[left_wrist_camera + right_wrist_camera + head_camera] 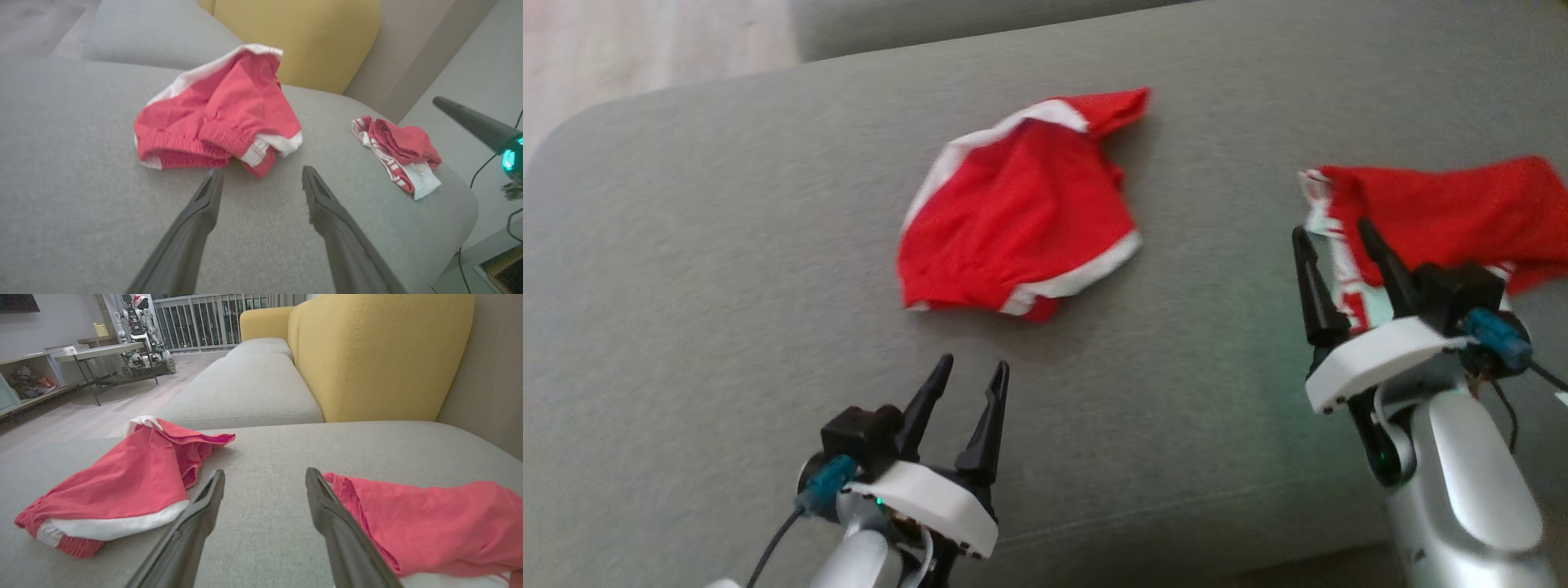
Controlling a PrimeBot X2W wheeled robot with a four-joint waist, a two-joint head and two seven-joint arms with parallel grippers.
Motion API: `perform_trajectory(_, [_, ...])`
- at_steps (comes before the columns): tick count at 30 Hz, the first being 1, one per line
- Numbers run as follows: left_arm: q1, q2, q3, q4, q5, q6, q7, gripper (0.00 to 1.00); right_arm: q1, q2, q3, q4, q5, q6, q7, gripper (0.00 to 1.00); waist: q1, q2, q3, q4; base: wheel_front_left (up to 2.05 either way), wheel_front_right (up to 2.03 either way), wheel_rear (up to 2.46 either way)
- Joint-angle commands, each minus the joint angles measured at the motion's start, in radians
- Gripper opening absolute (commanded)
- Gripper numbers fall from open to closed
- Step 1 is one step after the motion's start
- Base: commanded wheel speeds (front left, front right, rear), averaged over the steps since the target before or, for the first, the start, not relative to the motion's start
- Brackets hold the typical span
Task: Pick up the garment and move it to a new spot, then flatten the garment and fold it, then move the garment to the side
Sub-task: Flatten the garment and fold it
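Nearest in the head view, the left gripper (974,365) hovers over the grey cushion (727,245), its two dark fingers spread and holding nothing. Just beyond its tips lies a crumpled red garment with white trim (1021,212), near the cushion's middle. Off to the right, the right gripper (1332,229) also stands spread, at the striped white edge of a second red garment (1445,216) that sits close to the cushion's right end

From the left wrist, the left gripper (262,170) points at the crumpled red garment (216,114), fingertips just short of its ribbed hem and apart from it. The second red garment (400,151) lies bunched by the cushion's corner, well apart from the first, with a yellow backrest (302,36) behind

From the right wrist, the right gripper (265,473) has bare cushion between its open fingers. The second red garment (429,522) lies against the outside of one finger, ungripped; the crumpled red garment (118,486) rests on the other side
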Motion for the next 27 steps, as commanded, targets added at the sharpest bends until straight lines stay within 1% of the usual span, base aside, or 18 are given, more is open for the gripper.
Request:
perform_trajectory(1, [-0.059, 0.002, 0.022, 0.001, -0.014, -0.005, -0.008, 1.0, -0.006, 0.013, 0.03, -0.069, 0.011, 0.0, 0.012, 1.0, 0.0, 0.0, 0.003, -0.065, 0.0, 0.0, 0.0])
perform_trajectory(6, [-0.126, 0.002, 0.021, 0.101, -0.101, -0.007, -0.008, 1.0, 0.046, 0.013, 0.044, -0.177, 0.023, 0.0, 0.049, 1.0, 0.0, 0.0, 0.025, -0.122, 0.0, 0.0, 0.0])
perform_trajectory(11, [-0.199, 0.002, 0.021, 0.225, -0.182, -0.008, -0.008, 1.0, 0.067, 0.013, 0.048, -0.238, 0.029, 0.0, 0.068, 1.0, 0.0, 0.0, 0.041, -0.153, 0.0, 0.0, 0.0])
perform_trajectory(18, [-0.272, 0.002, 0.023, 0.304, -0.204, -0.018, -0.008, 1.0, 0.082, 0.013, 0.055, -0.262, 0.034, 0.0, 0.074, 1.0, 0.0, 0.0, 0.051, -0.174, 0.0, 0.0, 0.0])
perform_trajectory(25, [-0.321, 0.002, 0.034, 0.342, -0.221, -0.028, -0.008, 1.0, 0.083, 0.013, 0.058, -0.276, 0.039, 0.0, 0.075, 1.0, 0.0, 0.0, 0.063, -0.181, 0.0, 0.0, 0.0])
perform_trajectory(26, [-0.329, 0.002, 0.032, 0.344, -0.217, -0.033, -0.008, 0.9, 0.082, 0.013, 0.059, -0.277, 0.04, 0.0, 0.075, 1.0, 0.0, 0.0, 0.065, -0.182, 0.0, 0.0, 0.0])
perform_trajectory(27, [-0.336, 0.002, 0.032, 0.344, -0.212, -0.037, -0.008, 0.36, 0.081, 0.013, 0.06, -0.278, 0.04, 0.0, 0.075, 1.0, 0.0, 0.0, 0.067, -0.182, 0.0, 0.0, 0.0])
